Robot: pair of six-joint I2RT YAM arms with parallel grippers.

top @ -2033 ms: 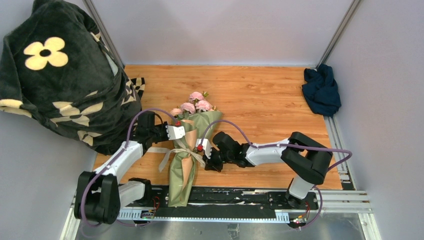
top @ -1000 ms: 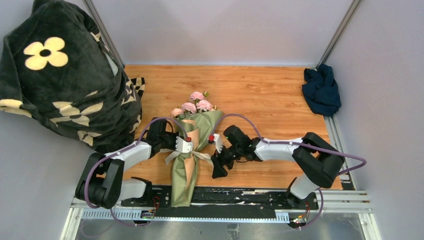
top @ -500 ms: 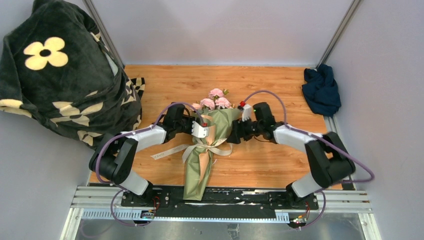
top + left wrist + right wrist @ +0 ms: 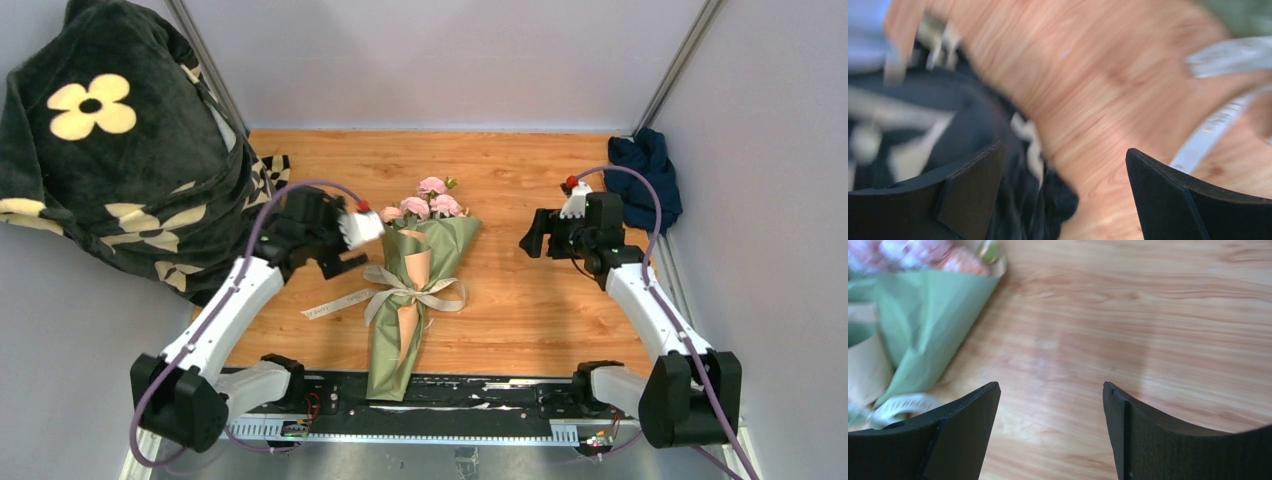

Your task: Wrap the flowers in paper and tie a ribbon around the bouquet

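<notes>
The bouquet point(image 4: 405, 300) lies near the middle of the wooden table, a long olive-green paper point(image 4: 928, 315) cone with a tan inner face. Pink flowers point(image 4: 432, 200) top it at the far end. The cream ribbon point(image 4: 412, 290) is knotted in a bow round its middle, and one tail point(image 4: 1218, 125) trails left across the wood. My left gripper point(image 4: 328, 258) hangs open above the table to the left of the bouquet, over the blanket's edge and the ribbon tail, holding nothing. Well to the right of the bouquet, my right gripper point(image 4: 530, 238) is open and empty, its jaws facing the bouquet.
A black blanket with cream flower prints point(image 4: 120, 150) is heaped at the left, its edge reaching under the left gripper point(image 4: 1063, 150). A dark navy cloth point(image 4: 645, 180) sits at the back right corner. The arms' black base rail point(image 4: 480, 395) runs along the near edge.
Both grippers have drawn back from the bouquet, the left one to the left and the right one far right. The left jaws went from shut to open. The bouquet stays where it lay.
</notes>
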